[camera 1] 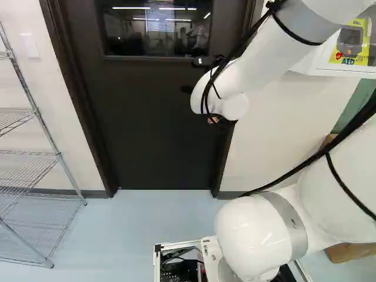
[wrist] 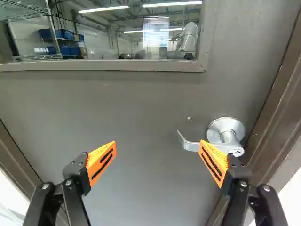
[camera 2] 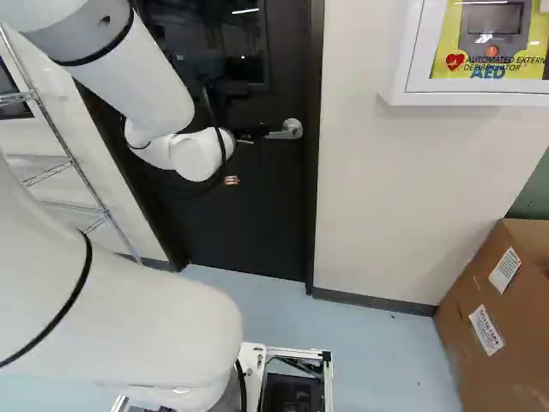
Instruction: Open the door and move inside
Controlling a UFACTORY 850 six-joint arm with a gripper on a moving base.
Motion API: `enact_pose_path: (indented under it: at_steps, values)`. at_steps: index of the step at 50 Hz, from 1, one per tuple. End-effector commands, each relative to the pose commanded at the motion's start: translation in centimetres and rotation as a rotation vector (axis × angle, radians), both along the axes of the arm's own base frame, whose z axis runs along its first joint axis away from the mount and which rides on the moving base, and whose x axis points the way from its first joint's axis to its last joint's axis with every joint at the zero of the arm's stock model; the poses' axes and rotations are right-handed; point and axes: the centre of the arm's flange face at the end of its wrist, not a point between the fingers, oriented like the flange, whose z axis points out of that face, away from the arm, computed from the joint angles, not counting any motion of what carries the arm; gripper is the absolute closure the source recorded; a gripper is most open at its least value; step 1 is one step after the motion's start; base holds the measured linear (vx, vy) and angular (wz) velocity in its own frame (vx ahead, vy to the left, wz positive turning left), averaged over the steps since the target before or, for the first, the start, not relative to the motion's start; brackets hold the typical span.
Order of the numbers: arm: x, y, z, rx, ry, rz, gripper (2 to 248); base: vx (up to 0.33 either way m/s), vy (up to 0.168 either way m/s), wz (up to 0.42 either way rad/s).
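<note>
The fingers (wrist: pixel 98 157) are wide open. The handle (wrist: pixel 227 134) lies sideways on the door (wrist: pixel 141 108), mostly past one finger, toward the frame (wrist: pixel 283 106) beside it. They probably need to scoot that way.

1. Left base view: behind the arm (camera 1: pixel 267 59), to its left, facing ahead and down; door (camera 1: pixel 158 123) upper middle.
2. Right base view: to its right; shares door, upper left, and defibrillator box (camera 2: pixel 467 98), upper right.
3. Wrist view: closest, facing the door.

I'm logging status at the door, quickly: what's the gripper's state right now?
Gripper: open, fingers wide apart, holding nothing; the door handle is not gripped.
</note>
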Motion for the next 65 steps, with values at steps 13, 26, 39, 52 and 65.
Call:
enact_pose_path:
  at_steps: [13, 26, 39, 52, 65]
  values:
    - [0.9, -0.3, 1.1, 0.009, 0.015, -0.016, 3, 0.000, 0.000, 0.000]
    - [2.2, -0.5, 2.2, 0.020, 0.031, -0.031, 3, 0.000, 0.000, 0.000]
    - [3.2, -0.6, 2.8, 0.029, 0.048, -0.040, 3, 0.000, 0.000, 0.000]
    - [3.3, -0.6, 2.3, 0.028, 0.061, -0.041, 3, 0.000, 0.000, 0.000]
    - [3.6, -0.6, 1.1, 0.026, 0.090, -0.042, 3, 0.000, 0.000, 0.000]
